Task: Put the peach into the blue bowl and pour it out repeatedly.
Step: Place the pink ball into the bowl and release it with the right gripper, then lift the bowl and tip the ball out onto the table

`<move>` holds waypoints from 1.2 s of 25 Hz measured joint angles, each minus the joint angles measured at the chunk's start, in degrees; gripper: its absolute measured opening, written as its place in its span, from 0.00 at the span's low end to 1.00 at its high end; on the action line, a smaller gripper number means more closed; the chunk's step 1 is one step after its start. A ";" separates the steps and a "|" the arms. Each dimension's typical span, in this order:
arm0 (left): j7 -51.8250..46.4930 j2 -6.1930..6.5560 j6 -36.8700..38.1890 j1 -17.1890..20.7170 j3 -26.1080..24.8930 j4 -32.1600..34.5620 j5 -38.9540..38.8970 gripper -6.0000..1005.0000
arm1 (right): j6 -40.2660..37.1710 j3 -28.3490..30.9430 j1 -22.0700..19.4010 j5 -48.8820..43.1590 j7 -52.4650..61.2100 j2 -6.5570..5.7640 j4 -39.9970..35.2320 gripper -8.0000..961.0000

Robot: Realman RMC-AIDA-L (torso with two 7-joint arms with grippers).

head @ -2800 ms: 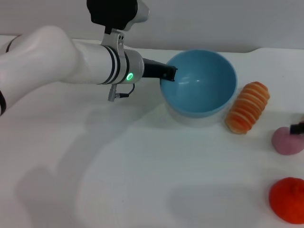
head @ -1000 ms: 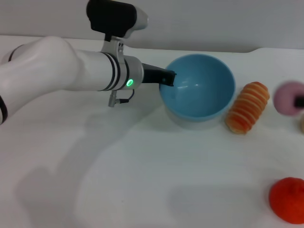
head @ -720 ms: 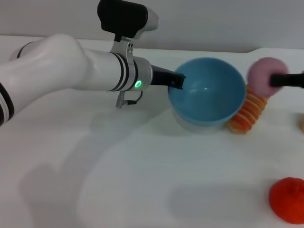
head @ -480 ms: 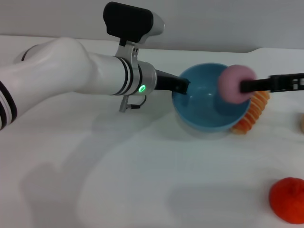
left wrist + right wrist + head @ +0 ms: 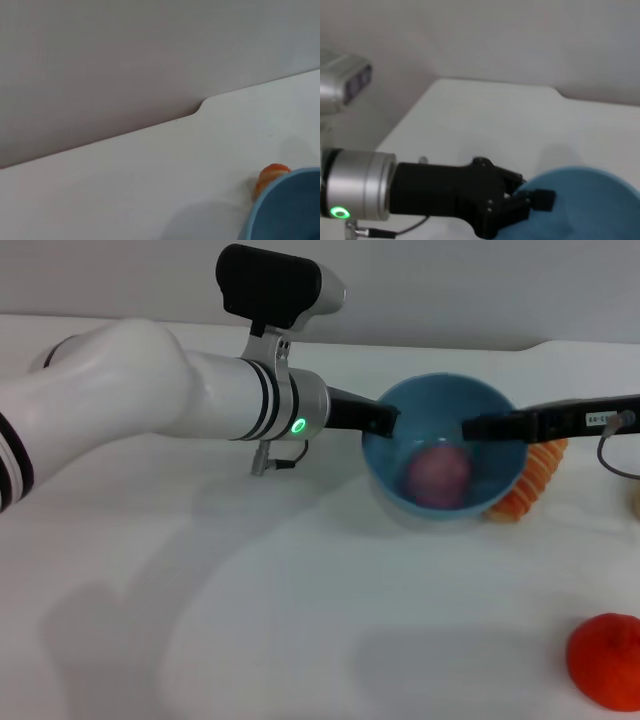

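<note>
The light blue bowl point(image 5: 395, 465) stands at the middle right of the white table. The pale pink peach point(image 5: 437, 477) lies inside it, on the bottom. My left gripper point(image 5: 388, 420) is shut on the bowl's left rim. My right gripper point(image 5: 470, 428) reaches in from the right, just above the bowl's opening and above the peach, open and empty. The right wrist view shows the left gripper point(image 5: 535, 200) pinching the bowl's rim point(image 5: 580, 200). The left wrist view shows a part of the bowl point(image 5: 290, 210).
An orange ridged piece point(image 5: 535, 480) lies against the bowl's right side and also shows in the left wrist view point(image 5: 270, 176). A red-orange bumpy fruit point(image 5: 605, 660) sits at the front right. The table's back edge runs close behind the bowl.
My right gripper carried the peach from the right over the bowl and let it go; the peach now lies in the bowl. My left gripper shifted the bowl a little to the right.
</note>
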 joint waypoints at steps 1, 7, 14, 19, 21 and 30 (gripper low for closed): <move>0.00 0.04 -0.01 0.01 -0.09 0.02 -0.01 0.01 | 0.05 0.14 -0.32 0.83 -0.73 0.02 0.03 0.22; 0.46 0.00 -0.89 0.08 0.14 -0.11 0.00 0.01 | 1.41 1.12 -3.10 4.90 -5.78 -0.04 -1.05 0.48; 2.52 0.19 -4.35 0.64 1.53 -0.16 0.44 0.01 | 11.17 5.33 -15.28 26.58 -32.71 0.18 -0.10 0.65; 5.74 0.19 -5.80 0.25 1.76 0.77 0.44 0.01 | 11.86 10.03 -23.09 44.16 -52.08 0.15 6.78 0.66; 8.23 0.06 -6.61 -0.31 2.15 1.48 0.44 0.01 | 11.88 12.70 -24.51 47.89 -58.52 0.12 11.53 0.66; 27.21 -0.08 -15.62 0.19 10.98 9.86 0.55 0.01 | 6.12 25.75 -25.55 50.86 -76.95 0.32 31.43 0.66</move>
